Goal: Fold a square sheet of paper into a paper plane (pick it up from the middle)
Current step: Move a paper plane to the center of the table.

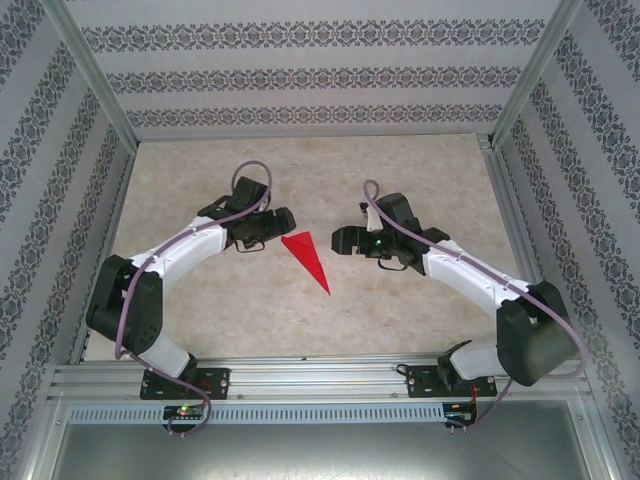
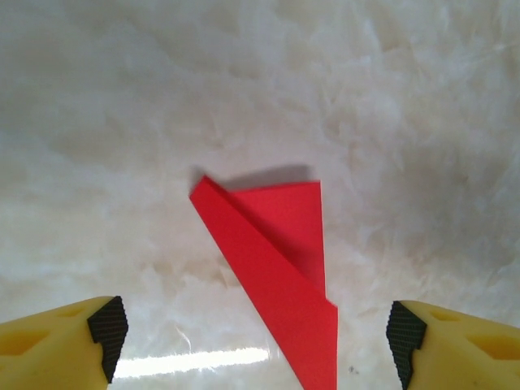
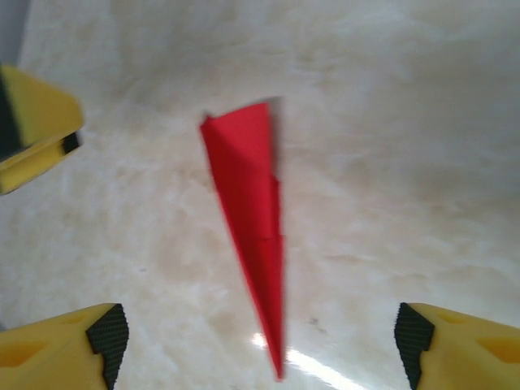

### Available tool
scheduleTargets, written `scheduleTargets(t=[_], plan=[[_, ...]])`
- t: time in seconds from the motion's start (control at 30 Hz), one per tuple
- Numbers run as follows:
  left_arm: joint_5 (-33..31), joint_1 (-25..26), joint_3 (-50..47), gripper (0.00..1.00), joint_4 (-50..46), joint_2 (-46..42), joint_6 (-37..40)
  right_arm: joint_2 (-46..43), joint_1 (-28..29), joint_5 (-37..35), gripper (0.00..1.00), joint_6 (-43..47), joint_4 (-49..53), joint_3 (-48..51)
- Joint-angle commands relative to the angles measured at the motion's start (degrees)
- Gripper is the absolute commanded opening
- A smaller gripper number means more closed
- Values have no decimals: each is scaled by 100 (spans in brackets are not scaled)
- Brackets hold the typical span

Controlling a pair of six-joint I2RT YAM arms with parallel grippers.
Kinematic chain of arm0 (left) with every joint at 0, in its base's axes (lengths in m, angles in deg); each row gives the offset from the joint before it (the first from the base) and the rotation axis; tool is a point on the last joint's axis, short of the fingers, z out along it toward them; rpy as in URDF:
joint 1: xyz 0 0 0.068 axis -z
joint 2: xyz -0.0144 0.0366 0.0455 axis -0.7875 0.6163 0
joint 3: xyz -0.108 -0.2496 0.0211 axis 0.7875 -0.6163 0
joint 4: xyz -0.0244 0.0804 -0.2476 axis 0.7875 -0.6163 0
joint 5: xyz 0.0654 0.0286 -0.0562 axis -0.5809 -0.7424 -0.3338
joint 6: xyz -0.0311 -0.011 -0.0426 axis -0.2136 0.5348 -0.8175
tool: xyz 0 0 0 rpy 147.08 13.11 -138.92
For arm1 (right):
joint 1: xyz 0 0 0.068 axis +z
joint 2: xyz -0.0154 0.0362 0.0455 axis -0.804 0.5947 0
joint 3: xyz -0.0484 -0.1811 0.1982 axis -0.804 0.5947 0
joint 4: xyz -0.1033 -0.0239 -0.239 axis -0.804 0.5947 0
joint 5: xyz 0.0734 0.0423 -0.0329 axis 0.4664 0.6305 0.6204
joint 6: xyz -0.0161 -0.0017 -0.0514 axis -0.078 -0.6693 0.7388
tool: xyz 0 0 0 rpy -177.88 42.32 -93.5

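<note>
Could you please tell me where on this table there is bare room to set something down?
Crowded: the centre, where the open left gripper and right gripper flank the paper plane. Free: the far strip of table between them and the back wall, and the near strip between the plane's tip and the front rail.

A pale beige, marble-patterned worktop (image 1: 200, 310) fills the middle of the top view. White wall panels (image 1: 300, 70) with bands of dark floral print enclose it at the top, left and right. Slanting aluminium posts (image 1: 95, 75) mark the corners, and a slotted metal rail (image 1: 320, 375) crosses the lower frame. A bright glare streak (image 2: 191, 357) lies on the worktop low in the left wrist view.
</note>
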State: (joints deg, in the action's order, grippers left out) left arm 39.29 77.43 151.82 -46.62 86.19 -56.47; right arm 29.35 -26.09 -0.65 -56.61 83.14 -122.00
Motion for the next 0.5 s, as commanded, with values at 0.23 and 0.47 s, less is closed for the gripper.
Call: scheduleTargets(t=[0.23,0.47], plan=[[-1005,1168,1157,88,-1284,1348,-736,-495,-415,-776,91,-262,199,583],[-1404,1364,2013,77,-2069,2224,-781,-498,-473,-748,91,-296,203,697]])
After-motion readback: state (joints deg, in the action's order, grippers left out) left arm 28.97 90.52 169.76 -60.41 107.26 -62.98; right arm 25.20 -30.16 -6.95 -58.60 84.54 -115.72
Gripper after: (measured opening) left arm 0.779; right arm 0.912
